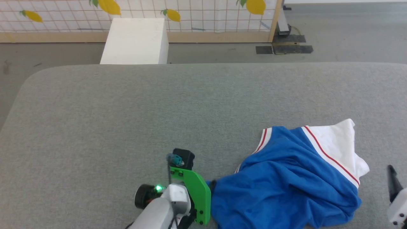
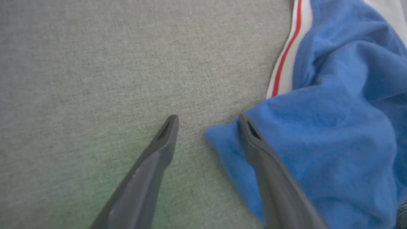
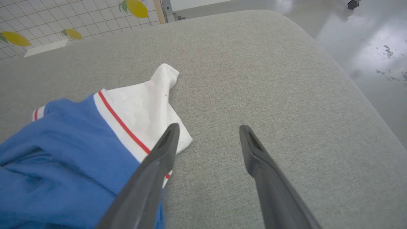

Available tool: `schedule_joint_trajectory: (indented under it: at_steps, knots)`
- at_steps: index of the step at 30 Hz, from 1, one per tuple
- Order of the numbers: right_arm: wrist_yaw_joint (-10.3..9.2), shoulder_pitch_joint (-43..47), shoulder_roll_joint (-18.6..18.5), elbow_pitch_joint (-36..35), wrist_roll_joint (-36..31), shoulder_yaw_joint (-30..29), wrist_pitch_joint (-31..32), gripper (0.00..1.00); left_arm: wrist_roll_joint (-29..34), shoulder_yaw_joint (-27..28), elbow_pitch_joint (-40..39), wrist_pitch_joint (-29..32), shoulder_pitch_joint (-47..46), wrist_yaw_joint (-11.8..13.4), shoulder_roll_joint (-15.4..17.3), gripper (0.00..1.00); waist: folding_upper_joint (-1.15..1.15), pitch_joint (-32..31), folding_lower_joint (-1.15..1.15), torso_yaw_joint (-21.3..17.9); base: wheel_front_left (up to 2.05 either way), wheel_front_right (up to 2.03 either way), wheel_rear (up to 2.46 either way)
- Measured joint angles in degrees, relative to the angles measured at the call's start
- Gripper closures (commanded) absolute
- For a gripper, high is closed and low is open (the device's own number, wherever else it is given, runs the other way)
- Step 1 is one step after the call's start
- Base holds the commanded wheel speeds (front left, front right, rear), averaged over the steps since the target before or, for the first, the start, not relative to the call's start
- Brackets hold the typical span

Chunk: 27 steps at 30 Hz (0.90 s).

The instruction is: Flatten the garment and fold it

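At the flattening step, to judge by the heap; no fold begun yet. Nearest, at the left gripper (image 2: pixel 207 118): spread wide, clamped on nothing, straddling the near blue corner of the garment (image 1: pixel 286 184), with one finger (image 2: pixel 254 140) over the cloth and the other over bare desk (image 1: pixel 159 111). Further to the right, at the right gripper (image 3: pixel 208 127): likewise wide apart and empty, just beside the white sleeve (image 3: pixel 146 105), with one finger crossing the sleeve's edge in the right wrist view; clear above it, not touching. Between the two, bunched and rumpled on the near right part of the desk: blue body in soft piled folds, red-and-white trim (image 1: pixel 330 157) along the sleeve seam, a second strip of trim at the heap's far left side, no lettering on show. Beyond that, plenty of bare grey desk, then a white box (image 1: pixel 135 41) on the floor and a gridded screen with lemon prints (image 1: pixel 203 19). Next, probably: close the left gripper on that blue corner and draw it out to the far left to spread the cloth, the right still open and empty. Calls for a low, shallow approach and a pinch of few layers, given soft fabric likely to slip or drag neighbouring folds along.
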Motion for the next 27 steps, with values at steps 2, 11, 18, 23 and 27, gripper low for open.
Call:
schedule_joint_trajectory:
  at_steps: [2, 11, 18, 23, 27]
  knots:
    - [0.00, -0.5, 0.2, 0.4, 0.0, 0.9, 0.0, 0.00, 0.1, -1.2, 1.5, 3.3, -0.5, 0.6, 0.0, 0.00, 0.00, 0.3, 0.00, -0.5, 0.00, 0.00, 0.00]
    - [0.00, -0.9, 0.8, 2.2, 0.0, 0.8, -1.5, 0.00, -8.1, -4.8, -1.0, 6.9, 0.4, -1.5, 0.0, 1.00, 0.00, 2.1, 0.00, -2.1, 0.00, 0.00, 0.00]
    - [0.00, -1.8, 1.2, 3.2, -0.1, 1.2, -2.7, 0.00, -8.9, -2.0, -4.3, -1.9, 0.5, 0.3, -0.1, 1.00, 0.00, 2.1, 0.00, -0.8, 0.00, 0.00, 0.00]
    - [0.00, -2.3, 1.5, 3.3, -0.2, 2.3, -2.9, 0.00, -9.1, 3.9, -8.3, -9.1, -3.8, 2.0, 0.6, 1.00, 0.00, 1.9, 0.00, 0.5, 0.00, 0.00, 0.00]
    - [0.00, -3.0, 1.5, 3.3, -0.5, 3.0, -3.1, 0.00, -9.0, 9.7, -11.6, -13.6, -8.4, 3.5, 3.4, 1.00, 0.00, 1.6, 0.00, 1.3, 0.00, 0.00, 0.00]
